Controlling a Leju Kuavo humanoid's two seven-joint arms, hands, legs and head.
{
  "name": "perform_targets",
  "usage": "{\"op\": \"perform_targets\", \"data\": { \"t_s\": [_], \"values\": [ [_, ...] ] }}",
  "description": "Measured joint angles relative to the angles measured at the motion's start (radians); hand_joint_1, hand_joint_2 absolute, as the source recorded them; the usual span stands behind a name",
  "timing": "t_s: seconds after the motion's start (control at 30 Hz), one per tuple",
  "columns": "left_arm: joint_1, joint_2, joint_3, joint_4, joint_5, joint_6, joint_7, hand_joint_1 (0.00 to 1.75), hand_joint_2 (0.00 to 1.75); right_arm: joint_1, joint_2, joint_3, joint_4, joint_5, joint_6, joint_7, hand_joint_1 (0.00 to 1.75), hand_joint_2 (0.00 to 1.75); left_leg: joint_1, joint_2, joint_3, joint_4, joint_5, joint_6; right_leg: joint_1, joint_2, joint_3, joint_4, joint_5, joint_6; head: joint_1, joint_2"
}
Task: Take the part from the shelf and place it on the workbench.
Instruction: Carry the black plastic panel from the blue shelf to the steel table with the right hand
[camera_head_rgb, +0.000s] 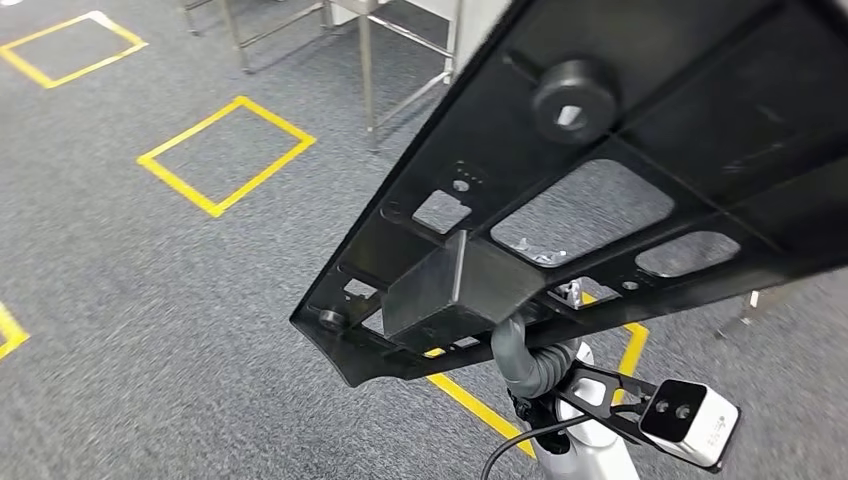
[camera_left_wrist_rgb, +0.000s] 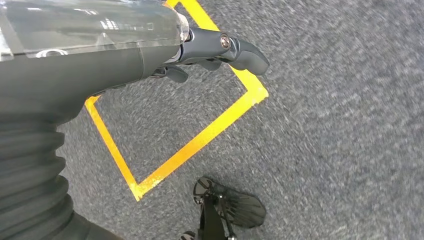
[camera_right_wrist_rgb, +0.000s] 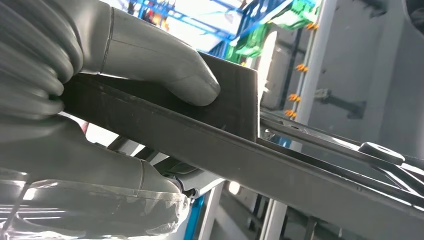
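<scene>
The part (camera_head_rgb: 600, 190), a flat black frame w/ cut-outs, a round boss and a box-shaped block on its underside, is held up in front of the head cam, running from approx. 7 o'clock to 2 o'clock across the head view, well above the carpet (camera_head_rgb: 150, 300). The right hand (camera_right_wrist_rgb: 125, 115) grips it: in the right wrist view the thick grey thumb (camera_right_wrist_rgb: 170, 75) presses on the upright wall of the block, the rest of the hand sits under the long edge rail, so the part is pinched at the block. Judgement: the block gives the only thick, square purchase on an otherwise thin frame, hence the grip pt. there; the far end overhangs, so the frame sits tilted and could swing or sag under its own leverage. The right wrist w/ its camera bracket (camera_head_rgb: 680, 410) shows at approx. 5 o'clock, below the part. The left hand (camera_left_wrist_rgb: 210, 50) hangs over the carpet and holds nothing; fingers curl loosely, apart from one another. Yellow tape squares (camera_head_rgb: 225, 155) mark the floor at 9–11 o'clock; steel frame legs (camera_head_rgb: 365, 60) stand at 12 o'clock. Whether those legs belong to the workbench or the shelf cannot be told. Judgement: part is off the shelf, in carry phase; set-down not yet done.
</scene>
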Motion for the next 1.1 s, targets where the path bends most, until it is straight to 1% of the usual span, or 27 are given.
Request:
{"op": "perform_targets", "data": {
  "t_s": [0.03, 0.07, 0.13, 0.17, 0.2, 0.27, 0.3, 0.37, 0.4, 0.43, 0.47, 0.5, 0.53, 0.57, 0.6, 0.63, 0.7, 0.73, 0.77, 0.8, 0.87, 0.93, 0.97, 1.0, 1.03, 1.07, 1.1],
  "values": [
    [-0.001, 0.0, 0.0, 0.0, 0.0, 0.0, 0.0, 0.0, 1.75, 0.0, 0.0, 0.0, 0.002, 0.0, 0.0, 0.001, 1.75, 1.75, 0.0, 0.012, 0.002, 0.0, -0.002, -0.001, 0.0, -0.004, 0.009, -0.02, 0.021, -0.001, 0.0, 0.0],
    [-0.002, -0.001, 0.0, 0.0, 0.0, 0.0, 0.0, 0.0, 1.75, -0.001, 0.0, 0.001, 0.004, 0.0, 0.0, 0.001, 1.75, 1.75, -0.001, 0.023, 0.006, 0.0, -0.005, -0.002, 0.001, -0.013, 0.038, -0.078, 0.056, -0.004, 0.0, 0.0],
    [-0.003, -0.004, 0.0, 0.0, 0.0, 0.0, 0.0, 0.0, 1.75, -0.005, 0.0, 0.004, 0.005, 0.001, 0.0, 0.004, 1.75, 1.75, -0.003, 0.042, 0.016, -0.001, -0.012, -0.009, 0.012, -0.057, 0.112, -0.221, 0.11, -0.018, 0.0, 0.0],
    [-0.003, -0.005, 0.0, 0.0, 0.0, 0.0, 0.0, 0.0, 1.75, -0.007, 0.0, 0.007, 0.005, 0.001, 0.0, 0.006, 1.75, 1.75, -0.005, 0.051, 0.019, -0.001, -0.015, -0.013, 0.018, -0.073, 0.135, -0.266, 0.121, -0.025, 0.0, 0.0],
    [-0.003, -0.006, 0.0, 0.0, 0.0, 0.0, 0.0, 0.0, 1.75, -0.01, 0.0, 0.009, 0.006, 0.001, -0.001, 0.007, 1.75, 1.75, -0.006, 0.06, 0.022, -0.002, -0.018, -0.018, 0.024, -0.081, 0.144, -0.287, 0.121, -0.031, 0.0, 0.0],
    [-0.005, -0.007, 0.0, 0.0, 0.0, 0.0, 0.0, 0.0, 1.75, -0.011, -0.001, 0.013, 0.008, 0.002, -0.003, 0.008, 1.75, 1.75, -0.008, 0.079, 0.029, -0.006, -0.022, -0.028, 0.025, -0.059, 0.144, -0.293, 0.121, -0.041, 0.0, 0.0],
    [-0.007, -0.007, 0.0, 0.0, 0.0, 0.0, 0.0, 0.0, 1.75, -0.011, -0.001, 0.014, 0.009, 0.002, -0.005, 0.008, 1.75, 1.75, -0.008, 0.072, 0.032, -0.003, -0.027, -0.033, 0.021, -0.048, 0.148, -0.299, 0.124, -0.045, 0.0, 0.0],
    [-0.009, -0.008, 0.0, 0.0, 0.0, 0.001, 0.0, 0.0, 1.75, -0.015, -0.001, 0.019, 0.012, 0.003, -0.011, 0.008, 1.75, 1.75, -0.006, 0.025, 0.012, 0.053, -0.062, -0.04, 0.013, -0.026, 0.158, -0.312, 0.13, -0.055, 0.0, 0.0],
    [-0.007, -0.008, 0.0, 0.0, 0.0, 0.001, 0.0, 0.0, 1.75, -0.016, -0.001, 0.022, 0.014, 0.003, -0.013, 0.008, 1.75, 1.75, -0.004, -0.003, -0.015, 0.112, -0.092, -0.043, 0.012, -0.015, 0.16, -0.314, 0.13, -0.057, 0.0, 0.0],
    [-0.004, -0.008, 0.0, 0.0, 0.0, 0.002, 0.001, 0.0, 1.75, -0.017, -0.001, 0.024, 0.017, 0.003, -0.015, 0.008, 1.75, 1.75, -0.004, -0.018, -0.052, 0.183, -0.123, -0.044, 0.012, -0.002, 0.161, -0.314, 0.13, -0.06, 0.0, 0.0],
    [-0.001, -0.008, 0.0, 0.0, 0.0, 0.003, 0.001, 0.0, 1.75, -0.016, -0.001, 0.026, 0.02, 0.003, -0.015, 0.008, 1.75, 1.75, -0.004, -0.024, -0.086, 0.245, -0.143, -0.046, 0.012, 0.012, 0.161, -0.313, 0.129, -0.061, 0.0, 0.0],
    [0.0, -0.008, 0.001, 0.0, 0.0, 0.004, 0.001, 0.0, 1.75, -0.015, -0.001, 0.027, 0.023, 0.003, -0.015, 0.008, 1.75, 1.75, -0.004, -0.026, -0.109, 0.278, -0.144, -0.047, 0.013, 0.027, 0.162, -0.312, 0.128, -0.061, 0.0, 0.0],
    [0.001, -0.008, 0.001, 0.0, 0.0, 0.004, 0.001, 0.0, 1.75, -0.014, -0.002, 0.028, 0.026, 0.003, -0.015, 0.008, 1.75, 1.75, -0.003, -0.027, -0.113, 0.269, -0.123, -0.047, 0.013, 0.042, 0.163, -0.31, 0.127, -0.06, 0.0, 0.0],
    [0.001, -0.007, 0.001, 0.0, 0.0, 0.004, 0.001, 0.0, 1.75, -0.014, -0.002, 0.029, 0.028, 0.003, -0.015, 0.008, 1.75, 1.75, -0.003, -0.031, -0.097, 0.221, -0.084, -0.047, 0.012, 0.056, 0.164, -0.307, 0.125, -0.058, 0.0, 0.0],
    [0.0, -0.007, 0.001, 0.0, 0.0, 0.004, 0.001, 0.0, 1.75, -0.014, -0.002, 0.029, 0.029, 0.003, -0.015, 0.008, 1.75, 1.75, -0.001, -0.045, -0.07, 0.148, -0.042, -0.046, 0.01, 0.07, 0.165, -0.302, 0.122, -0.055, 0.0, 0.0],
    [-0.001, -0.008, 0.001, 0.0, 0.0, 0.005, 0.002, 0.0, 1.75, -0.015, -0.002, 0.03, 0.03, 0.003, -0.015, 0.007, 1.75, 1.75, 0.001, -0.067, -0.042, 0.08, -0.013, -0.044, 0.011, 0.082, 0.164, -0.296, 0.119, -0.05, 0.0, 0.0],
    [-0.001, -0.008, 0.001, 0.0, 0.001, 0.007, 0.005, 0.0, 1.75, -0.017, -0.002, 0.031, 0.033, 0.002, -0.015, 0.007, 1.75, 1.75, 0.003, -0.098, -0.012, 0.011, 0.004, -0.036, 0.01, 0.104, 0.157, -0.288, 0.115, -0.039, 0.0, 0.0],
    [-0.002, -0.008, 0.001, 0.0, 0.001, 0.01, 0.007, 0.0, 1.75, -0.018, -0.002, 0.031, 0.034, 0.001, -0.015, 0.007, 1.75, 1.75, 0.001, -0.099, -0.009, 0.008, 0.0, -0.03, 0.008, 0.114, 0.153, -0.288, 0.116, -0.033, 0.0, 0.0],
    [-0.003, -0.008, 0.001, 0.0, 0.001, 0.012, 0.009, 0.0, 1.75, -0.018, -0.003, 0.031, 0.034, 0.0, -0.015, 0.007, 1.75, 1.75, 0.001, -0.089, -0.008, 0.007, 0.002, -0.023, 0.006, 0.124, 0.151, -0.289, 0.118, -0.027, 0.0, 0.0],
    [-0.005, -0.01, 0.001, 0.0, 0.001, 0.014, 0.01, 0.0, 1.75, -0.018, -0.004, 0.031, 0.035, -0.002, -0.015, 0.006, 1.75, 1.75, 0.002, -0.078, -0.006, 0.003, 0.005, -0.016, 0.006, 0.123, 0.149, -0.287, 0.117, -0.021, 0.0, 0.0],
    [-0.007, -0.011, 0.002, 0.0, 0.002, 0.017, 0.01, 0.0, 1.75, -0.02, -0.006, 0.031, 0.035, -0.005, -0.015, 0.005, 1.75, 1.75, 0.005, -0.056, -0.001, -0.006, 0.009, -0.003, 0.008, 0.081, 0.127, -0.242, 0.089, -0.011, 0.0, 0.0],
    [-0.005, -0.011, 0.003, 0.0, 0.006, 0.018, 0.011, 0.0, 1.75, -0.023, -0.007, 0.032, 0.036, -0.006, -0.016, 0.003, 1.75, 1.75, 0.002, -0.032, 0.002, -0.009, 0.007, 0.004, 0.005, 0.022, 0.064, -0.119, 0.029, -0.001, 0.0, 0.0],
    [-0.003, -0.011, 0.004, 0.0, 0.009, 0.019, 0.012, 0.0, 1.75, -0.023, -0.008, 0.032, 0.037, -0.006, -0.016, 0.003, 1.75, 1.75, 0.0, -0.019, 0.002, -0.009, 0.005, 0.005, 0.002, 0.008, 0.029, -0.053, 0.004, 0.002, 0.0, 0.0],
    [-0.001, -0.011, 0.006, 0.0, 0.011, 0.019, 0.013, 0.0, 1.75, -0.022, -0.009, 0.032, 0.038, -0.006, -0.016, 0.003, 1.75, 1.75, -0.001, -0.006, 0.003, -0.008, 0.003, 0.005, 0.0, 0.001, 0.005, -0.012, -0.003, 0.005, 0.0, 0.0],
    [-0.001, -0.011, 0.008, 0.0, 0.014, 0.019, 0.015, 0.0, 1.75, -0.021, -0.011, 0.032, 0.04, -0.006, -0.016, 0.003, 1.75, 1.75, -0.001, 0.007, 0.006, -0.008, 0.0, 0.005, -0.001, -0.003, 0.002, -0.009, 0.009, 0.005, 0.0, 0.0],
    [-0.002, -0.012, 0.01, 0.0, 0.017, 0.019, 0.017, 0.0, 1.75, -0.021, -0.013, 0.032, 0.041, -0.006, -0.016, 0.003, 1.75, 1.75, -0.002, 0.018, 0.009, -0.008, -0.003, 0.003, -0.001, -0.008, 0.021, -0.05, 0.039, 0.004, 0.0, 0.0],
    [-0.003, -0.012, 0.012, 0.0, 0.018, 0.019, 0.019, 0.0, 1.75, -0.021, -0.014, 0.032, 0.041, -0.006, -0.017, 0.002, 1.75, 1.75, -0.002, 0.029, 0.015, -0.008, -0.007, 0.001, 0.001, -0.019, 0.058, -0.121, 0.077, -0.001, 0.0, 0.0]
  ]
}}
